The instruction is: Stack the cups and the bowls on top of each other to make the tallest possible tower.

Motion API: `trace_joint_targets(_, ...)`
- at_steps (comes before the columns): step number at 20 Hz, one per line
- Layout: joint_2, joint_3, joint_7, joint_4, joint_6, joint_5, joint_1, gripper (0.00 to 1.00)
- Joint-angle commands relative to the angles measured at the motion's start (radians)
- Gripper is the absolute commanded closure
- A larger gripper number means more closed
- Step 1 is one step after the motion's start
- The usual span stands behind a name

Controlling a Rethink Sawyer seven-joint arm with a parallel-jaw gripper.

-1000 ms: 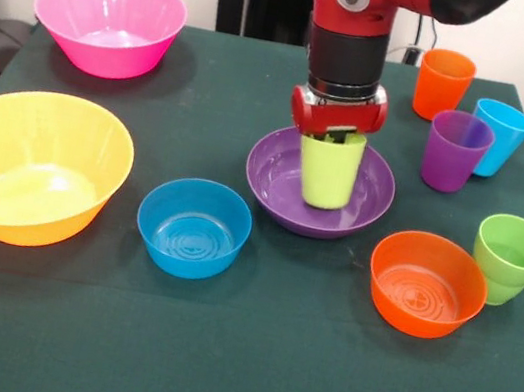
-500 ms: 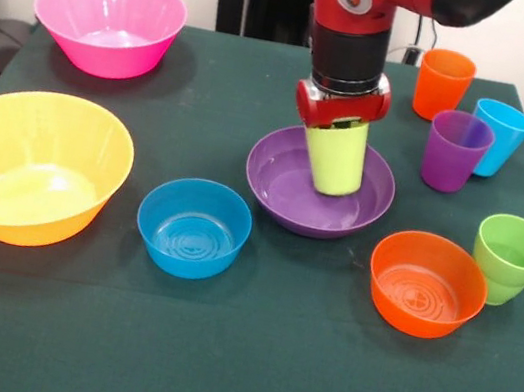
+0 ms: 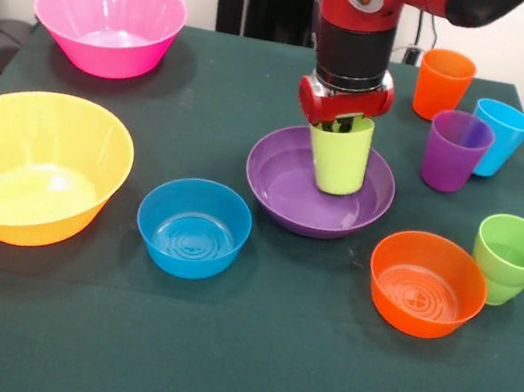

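The table [image 3: 240, 375] carries everything, with the wide purple bowl [image 3: 279, 184] as landmark at its middle. The yellow-orange bowl [image 3: 34, 166] and pink bowl [image 3: 110, 22] lie well to its picture-left, the small blue bowl [image 3: 193, 228] just beside its near-left rim, and the small orange bowl [image 3: 426, 284] at its near-right. The tool [image 3: 342, 119] is clamped on the lime-yellow cup's [image 3: 340, 159] rim, holding it above the purple bowl's inside, slightly right of the middle. The step looks like seating the cup; next calls for settling it centred, then releasing.

Cup [image 3: 340, 156] upright inside wide bowl [image 3: 283, 190], mid-table.
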Motion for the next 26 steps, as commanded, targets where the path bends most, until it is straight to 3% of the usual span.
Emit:
trace_joint_targets(1,0.068,0.064,0.217,-0.029,0.096,-0.011,0.025,1.00)
trace_joint_targets(12,0.109,-0.004,0.235,-0.034,0.182,0.031,0.044,1.00)
trace_joint_targets(26,0.051,0.104,0.121,-0.050,0.130,0.107,0.001,1.00)
